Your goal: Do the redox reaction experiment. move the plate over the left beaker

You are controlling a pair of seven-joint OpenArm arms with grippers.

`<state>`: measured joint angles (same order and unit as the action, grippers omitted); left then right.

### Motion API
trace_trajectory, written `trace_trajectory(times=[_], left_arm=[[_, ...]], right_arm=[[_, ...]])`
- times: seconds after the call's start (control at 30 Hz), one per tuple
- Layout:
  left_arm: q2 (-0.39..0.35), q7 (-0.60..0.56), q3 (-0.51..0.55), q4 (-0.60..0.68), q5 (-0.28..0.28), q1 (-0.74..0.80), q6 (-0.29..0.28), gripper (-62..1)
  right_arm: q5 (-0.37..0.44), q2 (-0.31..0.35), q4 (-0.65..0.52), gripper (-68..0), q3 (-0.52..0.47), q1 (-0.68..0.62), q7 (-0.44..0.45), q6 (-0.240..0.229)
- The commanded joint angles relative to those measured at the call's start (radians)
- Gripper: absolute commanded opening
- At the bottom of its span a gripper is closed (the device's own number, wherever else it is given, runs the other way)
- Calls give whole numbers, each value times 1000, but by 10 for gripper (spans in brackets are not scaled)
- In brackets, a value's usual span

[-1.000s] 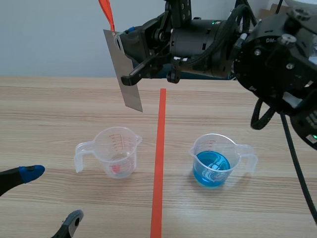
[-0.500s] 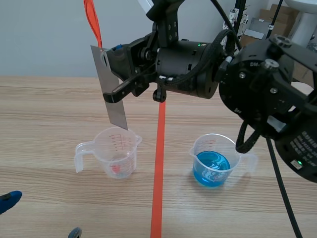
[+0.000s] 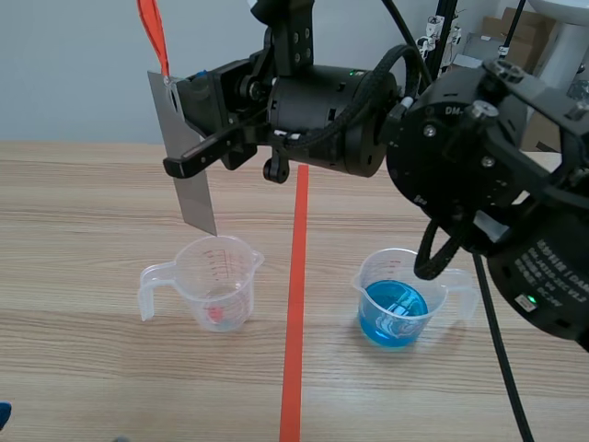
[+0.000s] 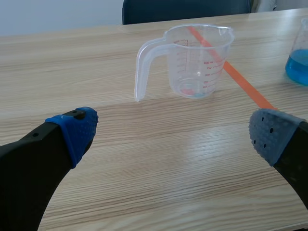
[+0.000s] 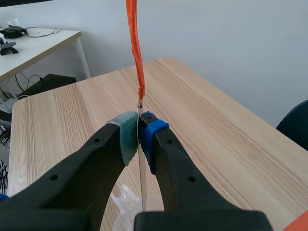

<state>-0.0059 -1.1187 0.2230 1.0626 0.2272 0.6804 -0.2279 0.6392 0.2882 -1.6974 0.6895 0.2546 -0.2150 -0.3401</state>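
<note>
**Plate hangs over the left beaker**

Nearest us, our left gripper (image 4: 173, 132) sits low over the table (image 4: 144, 183), fingers spread wide and holding nothing. Ahead of it stands the left beaker (image 4: 195, 60), clear, with a small trace of red at its bottom and its handle pointing away from the orange tape line. Across that line, the right beaker (image 3: 398, 299) holds blue liquid, and its handle also points away from the line. Above the left beaker we see the plate (image 3: 195, 203), a thin grey metal strip. It hangs slightly tilted, its lower edge just above the beaker's rim. Our right gripper (image 5: 138, 137), reaching past the middle, is clamped on the plate's upper end, 1 pad on each face. An orange ribbon (image 3: 152, 32) rises from the plate's top.
</note>
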Motion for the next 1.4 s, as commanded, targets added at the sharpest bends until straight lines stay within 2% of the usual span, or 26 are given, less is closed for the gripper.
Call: trace_trajectory(times=[0.0,0.3,0.63,0.97,1.37], left_arm=[[-9,-32,-2,-7,-6,-13,1,14],[-21,-167,-2,-125,-2,-92,-3,14],[-48,-279,-2,-159,58,-118,-5,14],[-79,-278,-8,-159,74,-118,-7,14],[-78,-278,-11,-159,81,-115,-7,14]], right_arm=[[11,-6,-11,-671,11,25,15,-1],[11,-14,-11,-671,48,24,14,0],[11,-14,-11,-671,52,24,14,0],[11,-14,-11,-671,52,22,14,0],[11,-14,-11,-671,51,23,15,0]])
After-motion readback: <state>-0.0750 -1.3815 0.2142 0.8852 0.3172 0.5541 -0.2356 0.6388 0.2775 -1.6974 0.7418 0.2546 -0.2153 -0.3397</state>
